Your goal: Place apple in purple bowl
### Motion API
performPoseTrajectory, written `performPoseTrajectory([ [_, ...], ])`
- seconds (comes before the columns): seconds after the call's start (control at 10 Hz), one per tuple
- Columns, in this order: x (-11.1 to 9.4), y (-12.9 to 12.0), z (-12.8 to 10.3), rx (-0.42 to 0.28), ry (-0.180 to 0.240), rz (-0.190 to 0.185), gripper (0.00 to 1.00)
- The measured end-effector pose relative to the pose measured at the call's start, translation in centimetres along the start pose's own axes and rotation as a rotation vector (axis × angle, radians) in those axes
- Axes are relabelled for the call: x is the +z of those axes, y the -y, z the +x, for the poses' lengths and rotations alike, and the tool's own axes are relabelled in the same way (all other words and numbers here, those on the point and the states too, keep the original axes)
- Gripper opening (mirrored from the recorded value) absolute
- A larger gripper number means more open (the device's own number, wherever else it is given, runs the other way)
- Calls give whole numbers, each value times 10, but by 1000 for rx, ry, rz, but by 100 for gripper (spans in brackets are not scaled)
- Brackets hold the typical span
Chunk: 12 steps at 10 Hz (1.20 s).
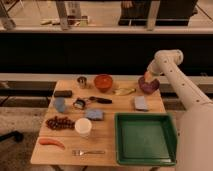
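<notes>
The purple bowl (150,86) sits at the table's far right corner. My gripper (148,76) hangs directly over the bowl's rim, reaching down from the white arm on the right. A small orange-yellow patch at the gripper's tip looks like the apple (146,76), just above the bowl. Whether the gripper holds the apple I cannot tell.
An orange-red bowl (103,82) and a metal cup (81,81) stand at the back. A pale yellow banana-like item (124,91) lies left of the purple bowl. A green tray (145,137) fills the front right. A white cup (83,127), carrot (51,142) and fork (88,151) lie front left.
</notes>
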Motion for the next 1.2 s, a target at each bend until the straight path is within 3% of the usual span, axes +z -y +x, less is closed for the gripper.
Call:
performPoseTrajectory([
  [0.4, 11, -9, -13, 8, -7, -34, 60],
  [0.6, 9, -11, -34, -17, 17, -32, 78],
  [1.2, -11, -4, -40, -38, 27, 11, 78],
])
